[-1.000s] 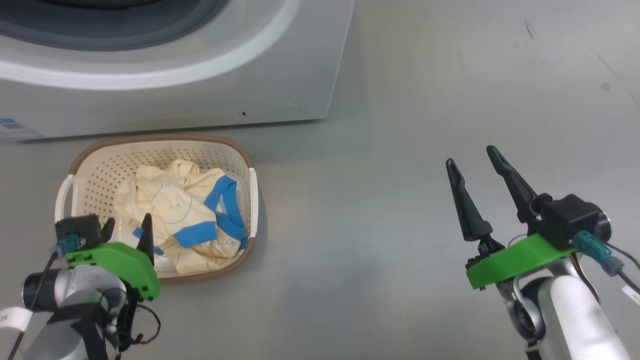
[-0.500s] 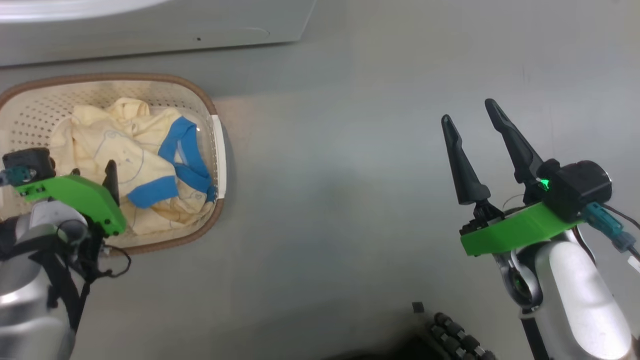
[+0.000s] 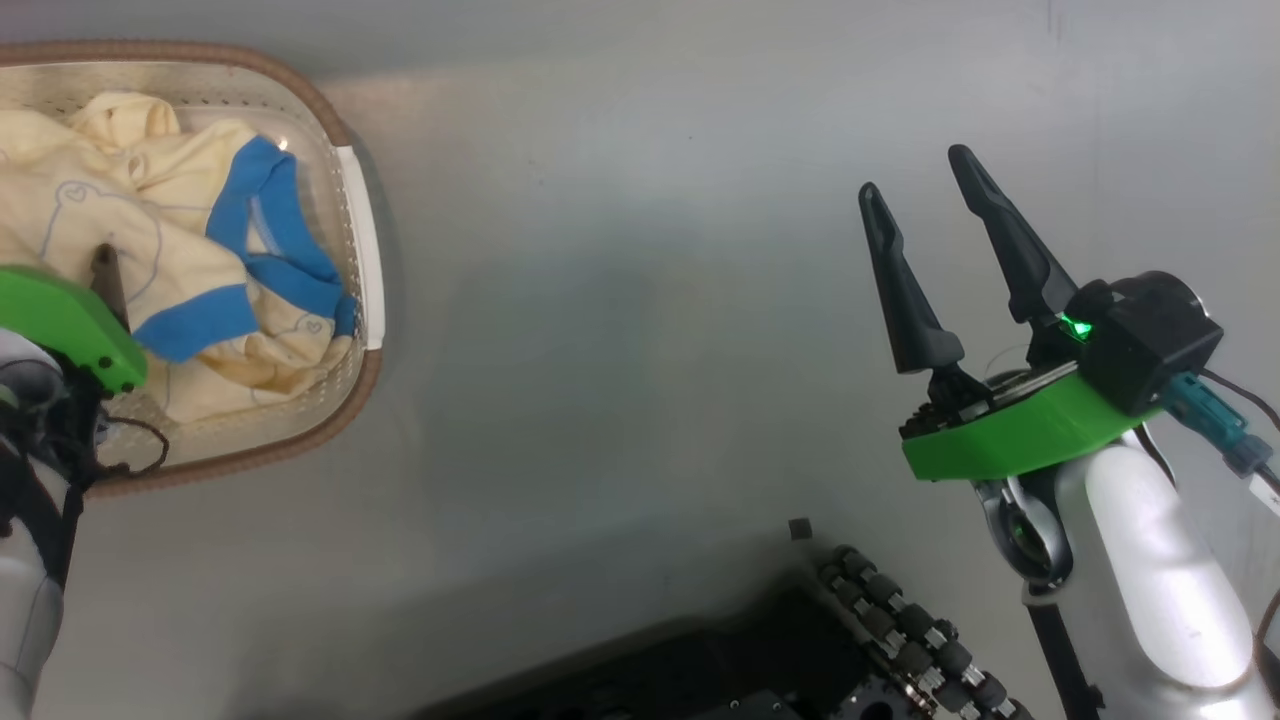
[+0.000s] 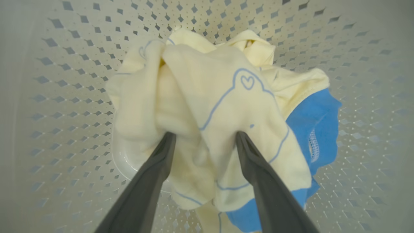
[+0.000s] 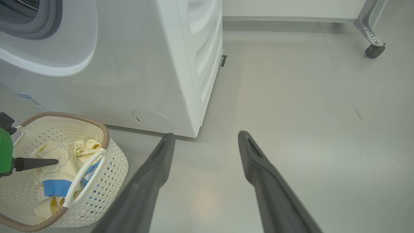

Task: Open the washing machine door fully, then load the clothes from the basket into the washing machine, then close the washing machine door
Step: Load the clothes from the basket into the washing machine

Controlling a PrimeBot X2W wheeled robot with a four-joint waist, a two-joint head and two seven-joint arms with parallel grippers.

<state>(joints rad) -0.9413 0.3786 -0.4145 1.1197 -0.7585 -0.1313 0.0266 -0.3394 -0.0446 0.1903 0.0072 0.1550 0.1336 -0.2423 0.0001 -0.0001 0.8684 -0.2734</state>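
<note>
Now, on the left, the left gripper (image 4: 205, 135) stands spread inside the basket (image 4: 58, 97), fingers (image 4: 152, 168) pressed into the clothes (image 4: 207, 87), nothing clamped yet, so loading looks barely started. Beyond, the washing machine (image 5: 129, 64) bares its gasket (image 5: 48, 22), apparently opened. Far right, the right gripper (image 3: 914, 171) hangs unclenched, empty, with door-closing left to do.

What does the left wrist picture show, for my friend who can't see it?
The robot's left hand is down in a white basket with holes, its two dark fingers spread open, tips pressing into crumpled cream-yellow clothes with blue bands.
</note>
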